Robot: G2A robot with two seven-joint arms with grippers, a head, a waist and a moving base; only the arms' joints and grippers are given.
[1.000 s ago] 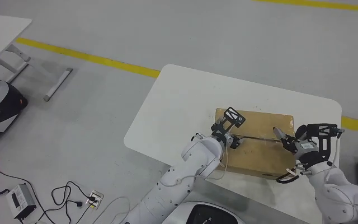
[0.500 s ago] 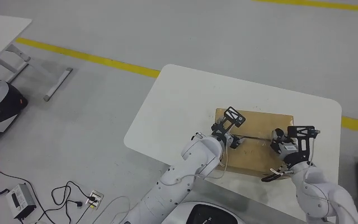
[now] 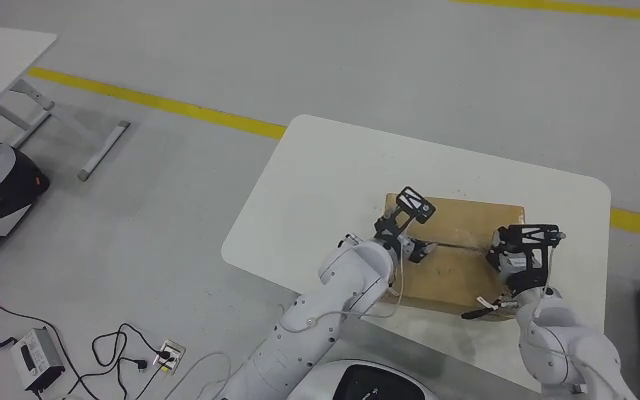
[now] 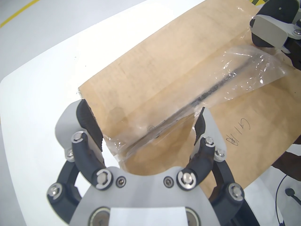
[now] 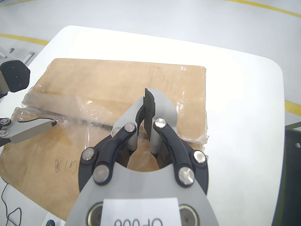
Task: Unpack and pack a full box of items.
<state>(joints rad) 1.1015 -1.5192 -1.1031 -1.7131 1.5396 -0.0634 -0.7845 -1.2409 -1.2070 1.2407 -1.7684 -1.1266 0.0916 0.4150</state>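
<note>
Over the taped box (image 3: pixel 465 215), left gripper (image 4: pixel 142 109) is spread, right gripper (image 5: pixel 147 103) closed.

The white table (image 3: pixel 330 190) with rounded corners stands on a pale grey floor (image 3: pixel 300 60), smooth and evenly lit. A yellow line (image 3: pixel 150 100) crosses the floor and passes beneath the table (a second line (image 3: pixel 560 8) runs farther beyond it). Left of the table stands another white table (image 3: pixel 20 45) on a metal foot (image 3: pixel 100 150). Nearer than that, still left of the table, cables (image 3: pixel 110 350) and a socket strip (image 3: pixel 168 353) lie on the floor.
</note>
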